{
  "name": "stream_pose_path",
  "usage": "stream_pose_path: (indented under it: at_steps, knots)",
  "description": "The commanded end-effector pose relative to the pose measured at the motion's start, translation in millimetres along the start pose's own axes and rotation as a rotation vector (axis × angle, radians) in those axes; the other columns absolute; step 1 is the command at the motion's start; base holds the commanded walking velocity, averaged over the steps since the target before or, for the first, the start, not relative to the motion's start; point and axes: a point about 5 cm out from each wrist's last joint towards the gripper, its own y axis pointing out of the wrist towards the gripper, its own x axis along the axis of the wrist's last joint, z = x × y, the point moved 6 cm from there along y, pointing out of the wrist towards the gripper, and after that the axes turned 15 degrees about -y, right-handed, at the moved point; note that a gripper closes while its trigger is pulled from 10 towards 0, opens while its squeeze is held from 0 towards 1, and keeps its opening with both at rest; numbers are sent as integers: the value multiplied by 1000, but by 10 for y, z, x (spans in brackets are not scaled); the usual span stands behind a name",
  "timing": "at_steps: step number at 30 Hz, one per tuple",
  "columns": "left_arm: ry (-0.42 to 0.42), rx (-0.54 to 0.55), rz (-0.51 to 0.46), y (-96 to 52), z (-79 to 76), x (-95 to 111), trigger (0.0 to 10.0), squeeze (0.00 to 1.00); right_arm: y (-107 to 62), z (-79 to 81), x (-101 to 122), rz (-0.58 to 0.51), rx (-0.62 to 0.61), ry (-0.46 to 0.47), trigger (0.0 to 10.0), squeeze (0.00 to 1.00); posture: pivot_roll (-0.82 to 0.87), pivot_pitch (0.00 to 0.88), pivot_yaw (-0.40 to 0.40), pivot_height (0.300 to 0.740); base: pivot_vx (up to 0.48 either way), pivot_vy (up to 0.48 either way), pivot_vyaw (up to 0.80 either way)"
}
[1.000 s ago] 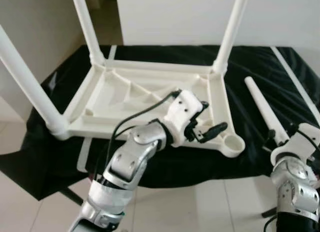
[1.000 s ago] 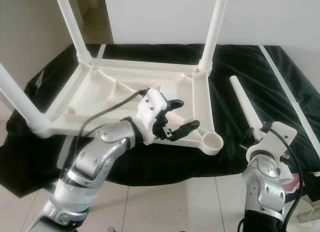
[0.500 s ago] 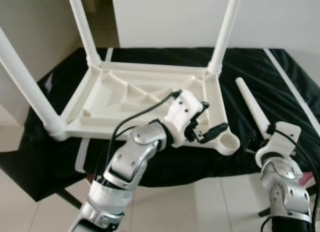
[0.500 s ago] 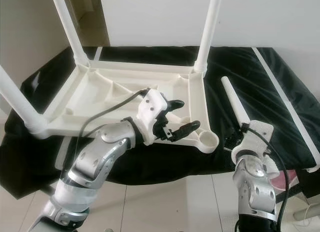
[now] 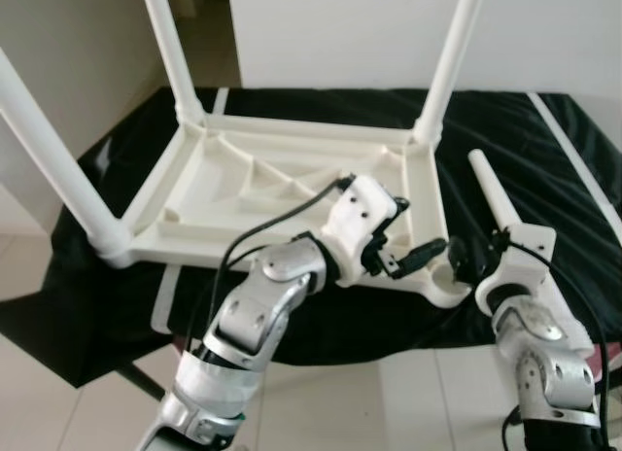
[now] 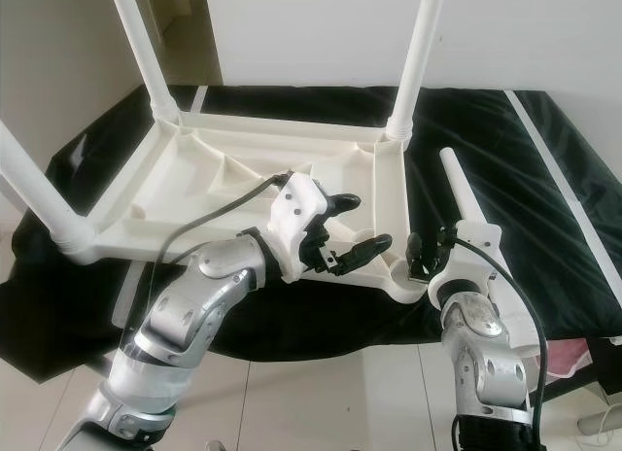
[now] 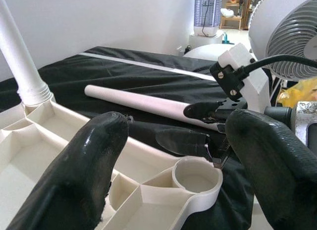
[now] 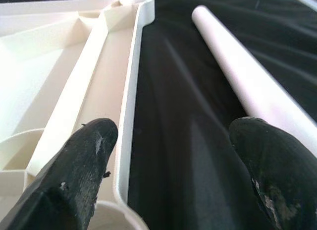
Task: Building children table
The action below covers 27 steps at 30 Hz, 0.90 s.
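Observation:
A white children's table (image 5: 424, 193) lies upside down on a black cloth. Three legs stand up from its corners: one at the far right (image 5: 447, 62), one at the far left (image 5: 170, 48), one at the near left (image 5: 49, 150). The near right corner has an empty round socket (image 7: 197, 178). A loose white leg (image 5: 491, 193) lies on the cloth to the right of the table. My left gripper (image 5: 413, 232) is open above the frame, just left of the socket. My right gripper (image 6: 428, 252) is open, low beside the socket, between the table's edge and the loose leg (image 8: 247, 76).
The black cloth (image 5: 525, 130) drapes over the support's edges, with a white strip (image 5: 573, 150) lying along its right side. Tiled floor (image 5: 58, 393) shows in front. A white wall stands behind. A fan (image 7: 287, 27) stands off to the right.
My right arm has swung left and forward from over the loose leg to right beside the empty socket. The left gripper has kept its place; the view has shifted slightly.

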Motion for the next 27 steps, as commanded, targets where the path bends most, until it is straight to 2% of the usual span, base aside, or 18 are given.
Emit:
stream_pose_path:
  at_steps: [1, 4, 7, 11, 19, 27]
  knots:
    - [5, 6, -13, 16, -13, 24, 10000, 0, -2, -26, 72, -30, -12, -1, 10000, 0, -76, 28, -8, 740, 0, 0, 0]
    - [3, 4, -13, 17, -24, 21, 10000, 0, -6, -243, 109, -46, -131, 39, 10000, 0, -76, 25, -8, 740, 0, 0, 0]
    - [2, 0, -11, 15, -33, 19, 10000, 0, -20, -422, -61, 31, -222, 48, 10000, 0, -78, 25, -4, 740, 0, 0, 0]
    - [3, -2, -10, 14, -34, 17, 10000, 0, -32, -502, -158, 75, -259, 49, 10000, 0, -79, 24, -2, 740, 0, 0, 0]
    - [6, -7, -11, 14, -38, 25, 10000, 0, -39, -514, -298, 134, -263, 83, 10000, 0, -80, 22, 0, 740, 0, 0, 0]
    - [6, -10, -9, 12, -44, 24, 10000, 0, -43, -395, -441, 195, -209, 75, 10000, 0, -77, 25, 0, 740, 0, 0, 0]
